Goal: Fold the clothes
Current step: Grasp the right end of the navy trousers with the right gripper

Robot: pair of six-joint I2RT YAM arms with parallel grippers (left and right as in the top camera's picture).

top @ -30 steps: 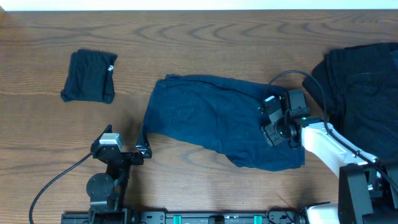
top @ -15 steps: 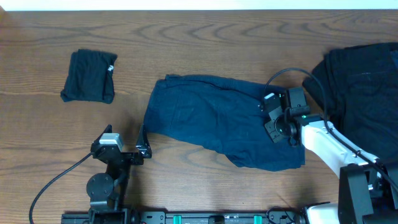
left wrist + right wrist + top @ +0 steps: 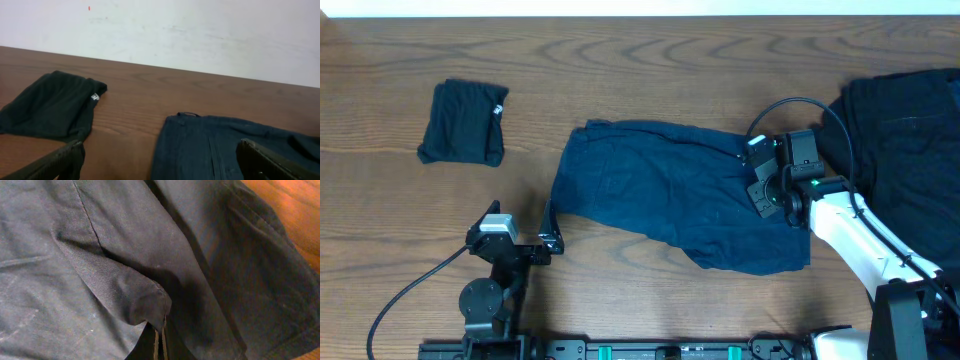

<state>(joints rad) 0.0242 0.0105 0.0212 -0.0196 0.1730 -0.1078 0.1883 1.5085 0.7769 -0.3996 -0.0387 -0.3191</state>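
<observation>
One piece of the clothes is done: a small black bundle [image 3: 465,137] lies folded and neat on the far left of the desk [image 3: 650,70], well away from the rest. The navy shorts [image 3: 660,190] lie in the middle of the desk, spread out almost flat, with no fold made in them yet. So this one is only just being started. The right end effector [image 3: 160,336] sits on the right side of the shorts. Its two fingers are pressed together on a little pinch of the navy cloth, which bunches up into a small hump [image 3: 142,302] right at the tips. That looks like the grab before a fold. The left end effector [image 3: 550,232] is just beside the left edge of the shorts, not touching them as far as I can see. Its fingers are wide apart and hold nothing. On the far right of the desk there is a big dark pile [image 3: 905,140] of more clothes, all lumpy and not folded. I think the job is less than half done: one piece finished, one piece gripped and ready to be folded over, and the pile waiting its turn
</observation>
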